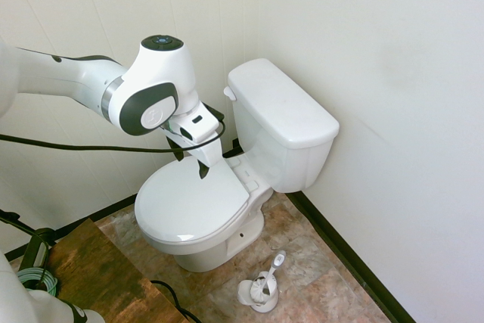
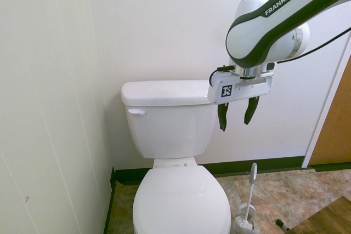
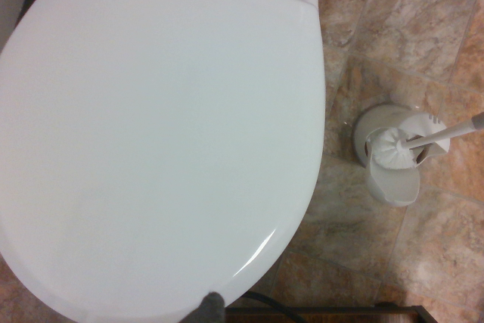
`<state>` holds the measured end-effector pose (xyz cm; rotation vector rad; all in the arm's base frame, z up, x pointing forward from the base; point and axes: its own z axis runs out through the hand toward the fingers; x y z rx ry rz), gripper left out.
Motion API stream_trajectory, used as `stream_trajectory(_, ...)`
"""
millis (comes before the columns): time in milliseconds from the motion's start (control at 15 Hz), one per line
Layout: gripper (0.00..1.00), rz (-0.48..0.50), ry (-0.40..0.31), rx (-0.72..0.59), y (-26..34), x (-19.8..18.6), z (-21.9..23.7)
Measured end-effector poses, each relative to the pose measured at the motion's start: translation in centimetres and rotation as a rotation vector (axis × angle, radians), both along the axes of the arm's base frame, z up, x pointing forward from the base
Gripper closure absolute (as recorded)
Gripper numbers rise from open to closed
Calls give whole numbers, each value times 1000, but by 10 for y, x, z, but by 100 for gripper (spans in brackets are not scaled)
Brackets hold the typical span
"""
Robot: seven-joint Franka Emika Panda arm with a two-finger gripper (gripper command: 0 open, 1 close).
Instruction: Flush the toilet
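With our claw wide and empty, we should approach the toilet's lever from the front, then press down gently.

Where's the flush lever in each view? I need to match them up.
First exterior view: the flush lever is just above center, at the upper left corner of the tank.
Second exterior view: left of center, high on the tank's front, under its lid's left end.
Wrist view: not in it.
Shared landmark: the closed seat lid, visible in all three.
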<state>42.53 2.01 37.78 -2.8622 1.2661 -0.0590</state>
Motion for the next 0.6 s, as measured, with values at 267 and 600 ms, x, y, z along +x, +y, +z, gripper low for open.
stream_trajectory(267, 0, 11, -33, 4, 10, 10, -6)
stream_trajectory(600, 0, 56, -107, 29, 86, 74, 11)
